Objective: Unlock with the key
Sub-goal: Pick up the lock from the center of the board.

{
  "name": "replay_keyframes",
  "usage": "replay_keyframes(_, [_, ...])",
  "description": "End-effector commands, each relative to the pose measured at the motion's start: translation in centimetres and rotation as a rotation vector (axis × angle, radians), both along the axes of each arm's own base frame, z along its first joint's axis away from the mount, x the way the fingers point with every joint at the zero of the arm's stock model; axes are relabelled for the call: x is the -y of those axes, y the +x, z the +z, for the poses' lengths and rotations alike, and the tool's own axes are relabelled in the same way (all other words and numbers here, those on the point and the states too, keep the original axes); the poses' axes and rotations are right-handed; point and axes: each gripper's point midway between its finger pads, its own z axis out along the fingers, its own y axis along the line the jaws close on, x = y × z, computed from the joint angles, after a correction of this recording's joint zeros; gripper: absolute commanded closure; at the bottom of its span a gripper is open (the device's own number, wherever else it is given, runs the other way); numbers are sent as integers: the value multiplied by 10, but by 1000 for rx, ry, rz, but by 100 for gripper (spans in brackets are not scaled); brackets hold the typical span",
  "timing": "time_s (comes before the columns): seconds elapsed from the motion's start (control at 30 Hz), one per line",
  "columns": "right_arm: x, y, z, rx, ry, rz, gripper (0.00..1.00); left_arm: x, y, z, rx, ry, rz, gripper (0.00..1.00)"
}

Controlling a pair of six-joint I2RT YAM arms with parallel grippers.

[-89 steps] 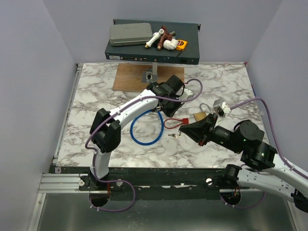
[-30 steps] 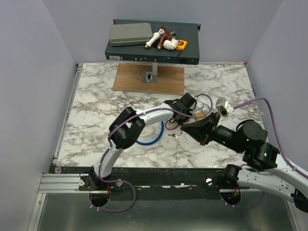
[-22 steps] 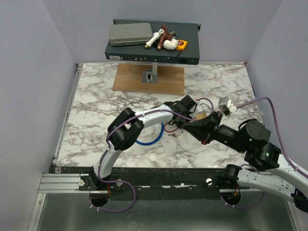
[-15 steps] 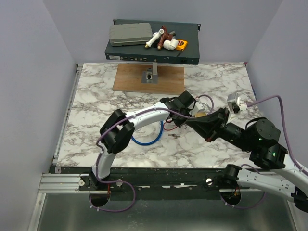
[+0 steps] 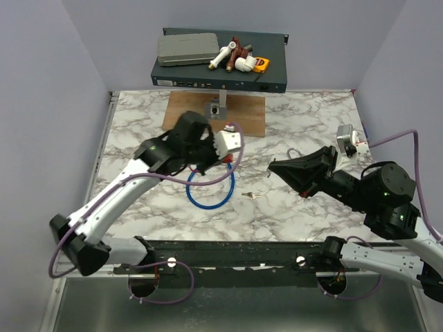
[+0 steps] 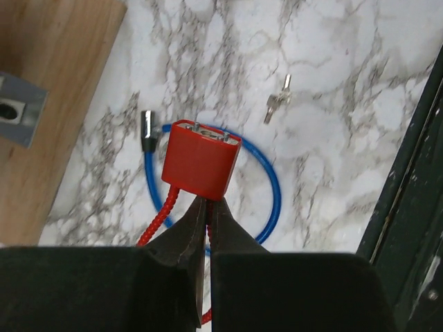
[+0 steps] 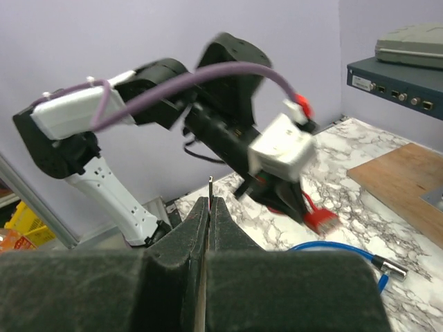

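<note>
Top view: a white marble table (image 5: 138, 131) with grey veins stands between flat lilac walls (image 5: 41, 104). The key (image 5: 250, 196), tiny and silver, lies bare on the marble between the arms.

Left wrist: the left gripper (image 6: 204, 204) pinches a glossy red block (image 6: 201, 158) (boxy, soft-cornered) above a blue cable (image 6: 277, 197) loop.

Right wrist: the right gripper (image 7: 208, 206), matte black, is pressed together.

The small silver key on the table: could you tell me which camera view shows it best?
The left wrist view: the key lies unobstructed on the table, beyond the blue cable, its shape clear. The top view shows it only as a tiny glint right of the cable. The right wrist view does not show it.
</note>
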Motion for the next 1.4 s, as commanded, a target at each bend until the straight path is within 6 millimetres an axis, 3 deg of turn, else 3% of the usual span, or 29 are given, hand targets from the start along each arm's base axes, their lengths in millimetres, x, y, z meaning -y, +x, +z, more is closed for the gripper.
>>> replay_keyframes(0.0, [-9, -7, 16, 68, 6, 57, 99, -78, -45, 30, 164, 36, -194, 100])
replay_keyframes(0.1, [-16, -7, 14, 85, -4, 74, 99, -99, -88, 78, 442, -43, -327, 100])
replay_keyframes(0.2, [-27, -5, 7, 98, -21, 94, 99, -103, -142, 118, 653, -187, -506, 100])
replay_keyframes(0.3, [-39, -1, -5, 99, -56, 110, 99, -106, -193, 137, 743, -295, -690, 100])
replay_keyframes(0.47, [-57, -3, -15, 98, -97, 174, 99, -109, -233, 159, 768, -417, -805, 100])
replay_keyframes(0.63, [-60, -9, -16, 107, -101, 214, 99, -109, -249, 181, 776, -495, -849, 100])
replay_keyframes(0.83, [-61, -13, -19, 118, -111, 236, 99, -105, -252, 196, 800, -539, -879, 100])
replay_keyframes(1.17, [-64, -14, -19, 140, -123, 253, 99, -100, -246, 198, 775, -555, -863, 100])
replay_keyframes(1.27, [-64, -14, -21, 139, -137, 253, 99, -96, -230, 194, 659, -546, -767, 100])
replay_keyframes(1.37, [-64, -11, -24, 136, -166, 240, 99, -93, -216, 176, 517, -492, -688, 100])
